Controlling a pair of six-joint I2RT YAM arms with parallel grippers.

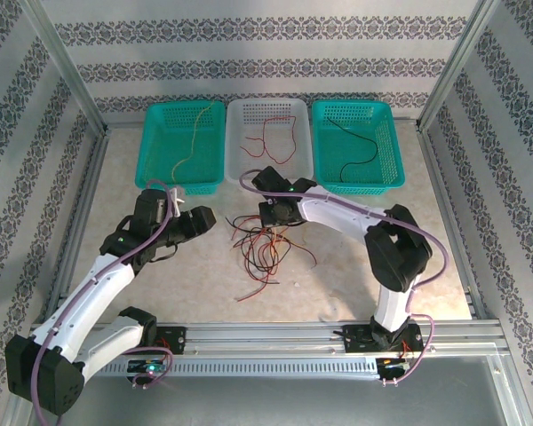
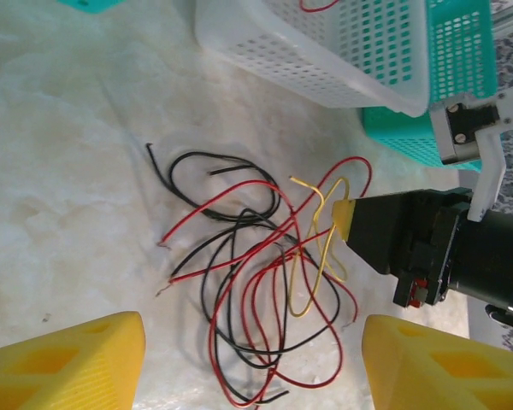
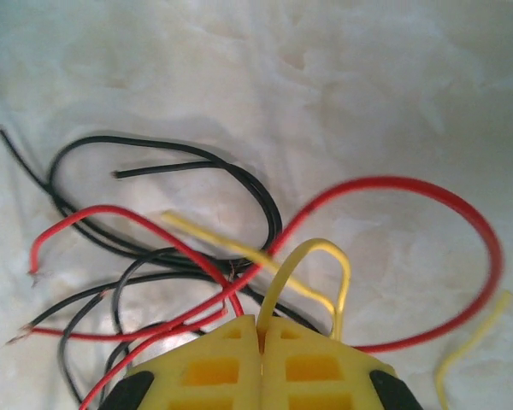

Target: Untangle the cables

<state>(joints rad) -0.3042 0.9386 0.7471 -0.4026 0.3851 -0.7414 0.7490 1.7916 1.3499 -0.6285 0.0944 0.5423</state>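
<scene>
We see a pale table (image 1: pixel 355 275) with three mesh baskets side by side along its far edge. The left teal basket (image 1: pixel 184 184) holds one yellowish cable (image 1: pixel 195 138), the white basket (image 1: pixel 234 133) in the middle holds a red cable (image 1: pixel 268 142), and the right teal basket (image 1: pixel 360 186) holds a black cable (image 1: pixel 360 146) (one colour to each basket). On the bare table just in front of the white basket lies the tangle of cables (image 1: pixel 265 248): red and black loops crossing over one another, with yellow threaded through them. The left gripper (image 2: pixel 252 367) sits to the left of the tangle and faces it, its yellow fingers spread wide with nothing between them. The right gripper (image 3: pixel 261 325) is down at the far side of the tangle, its fingers pressed together and pinching a yellow cable (image 3: pixel 315 244). That cable rises out of the closed tips in a small loop, beside a larger red loop.
</scene>
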